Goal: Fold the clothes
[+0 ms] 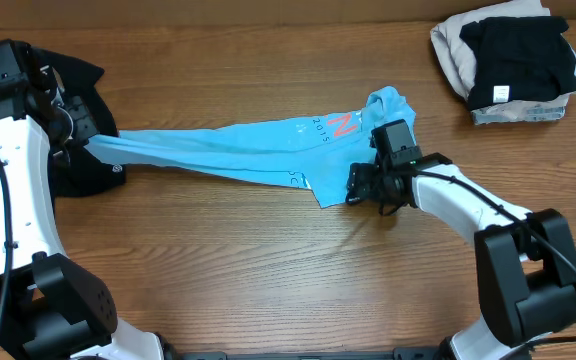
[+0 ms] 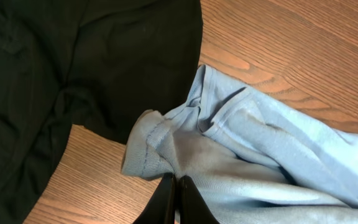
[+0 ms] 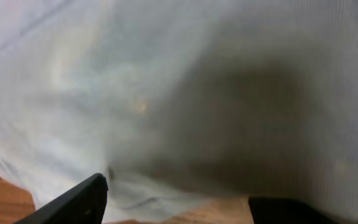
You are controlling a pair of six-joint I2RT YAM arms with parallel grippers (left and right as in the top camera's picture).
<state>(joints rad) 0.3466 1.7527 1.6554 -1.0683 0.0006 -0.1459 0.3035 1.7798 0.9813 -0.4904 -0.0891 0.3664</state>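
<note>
The left gripper (image 1: 80,130) has its jaws pressed together on a bunched edge of the light blue T-shirt (image 1: 238,145). In the left wrist view we see the two dark fingers (image 2: 166,202) meeting with the ribbed, stitched hem of the T-shirt (image 2: 260,155) pinched between them. The right gripper (image 1: 363,185) sits at the opposite end of the shirt, right of the table's centre. In its wrist view the right gripper (image 3: 178,193) has its jaws standing well apart. One finger (image 3: 73,202) is at the lower left and the other at the lower right, and a strip of wood shows between them. Pale blue cloth, out of focus, fills nearly all of that view. We see none of it caught between the jaws.

The T-shirt lies stretched in a long, narrow, wrinkled band across the middle of the table (image 1: 268,280). It runs from near the left edge to a crumpled lump right of centre. A red-orange letter and small dark lettering show near that right end.

Under and beside the left gripper lies a black garment (image 1: 83,175), touching the shirt's pinched end. In the far right corner we see a pile of folded clothes (image 1: 508,60), black over beige, well apart from the shirt.
</note>
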